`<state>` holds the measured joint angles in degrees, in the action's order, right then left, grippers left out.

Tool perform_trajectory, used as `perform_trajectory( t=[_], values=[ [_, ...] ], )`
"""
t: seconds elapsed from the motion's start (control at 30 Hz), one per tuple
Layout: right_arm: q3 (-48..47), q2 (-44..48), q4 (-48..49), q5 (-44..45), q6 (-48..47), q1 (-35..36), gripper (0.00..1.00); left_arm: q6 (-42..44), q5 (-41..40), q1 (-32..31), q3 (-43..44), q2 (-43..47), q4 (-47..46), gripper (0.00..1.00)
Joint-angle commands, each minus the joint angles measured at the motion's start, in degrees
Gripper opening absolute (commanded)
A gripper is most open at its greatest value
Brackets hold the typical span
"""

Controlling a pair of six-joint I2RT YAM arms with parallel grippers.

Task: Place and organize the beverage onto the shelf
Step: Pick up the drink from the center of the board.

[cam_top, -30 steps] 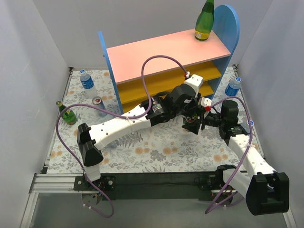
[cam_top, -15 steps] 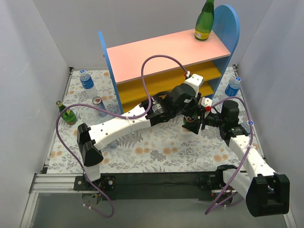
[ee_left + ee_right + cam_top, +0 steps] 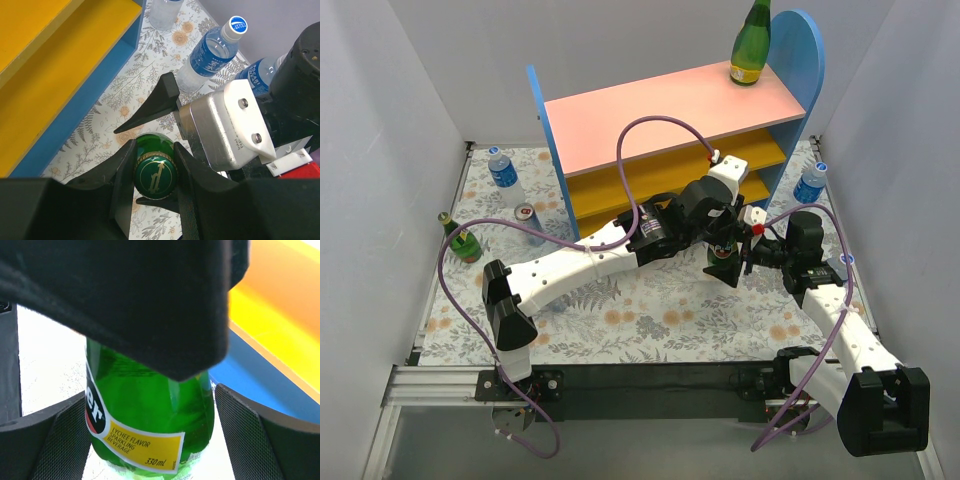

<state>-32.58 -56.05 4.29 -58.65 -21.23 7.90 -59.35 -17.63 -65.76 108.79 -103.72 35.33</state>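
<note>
One green bottle (image 3: 751,42) shelved at 1 o'clock | second green bottle (image 3: 155,172) pinched by left gripper (image 3: 152,172), right gripper (image 3: 150,440) spread around it | others unplaced

One glass bottle (image 3: 751,45) stands on the right end of the shelf's (image 3: 660,105) top board, another (image 3: 722,260) in front of the shelf between both grippers, a third (image 3: 461,240) far left near a can (image 3: 527,222), with plastic bottles (image 3: 504,174) at either side.
</note>
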Motion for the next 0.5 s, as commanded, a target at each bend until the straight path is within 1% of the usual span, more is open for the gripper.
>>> perform_trajectory(
  t=[0.0,0.17,0.27,0.3,0.33,0.37,0.4,0.47],
  values=[
    [-2.14,0.94,-0.95,-0.76,-1.27,0.10,0.98,-1.38,-0.83,-0.60,2.39,5.46,-8.17,0.00],
    [-2.49,1.03,-0.95,0.82,-1.35,0.10,0.98,-1.29,-1.09,-0.60,1.95,5.64,-8.09,0.00],
    [-2.58,0.25,-0.96,0.65,-0.83,0.01,0.93,-1.38,-1.53,-0.60,1.77,5.81,-8.26,0.00],
    [-2.67,-0.11,-1.04,0.21,-0.74,0.01,0.78,-1.47,-1.45,-0.60,1.77,5.72,-8.35,0.00],
    [-2.93,-0.55,-1.22,-1.27,-0.74,0.01,0.59,-1.47,-1.53,-0.60,1.77,5.81,-8.44,0.00],
    [-3.37,-1.07,-1.48,-1.90,-0.56,0.01,0.28,-1.47,-1.53,-0.60,1.69,5.81,-8.52,0.00],
    [-3.98,-1.86,-1.66,-2.34,-0.30,0.01,0.02,-1.38,-1.62,-0.60,1.69,5.72,-8.61,0.00],
    [-4.34,-2.13,-2.27,-3.92,-0.65,0.01,0.01,-1.64,-1.53,-0.60,1.77,5.55,-8.79,0.00]
  ],
)
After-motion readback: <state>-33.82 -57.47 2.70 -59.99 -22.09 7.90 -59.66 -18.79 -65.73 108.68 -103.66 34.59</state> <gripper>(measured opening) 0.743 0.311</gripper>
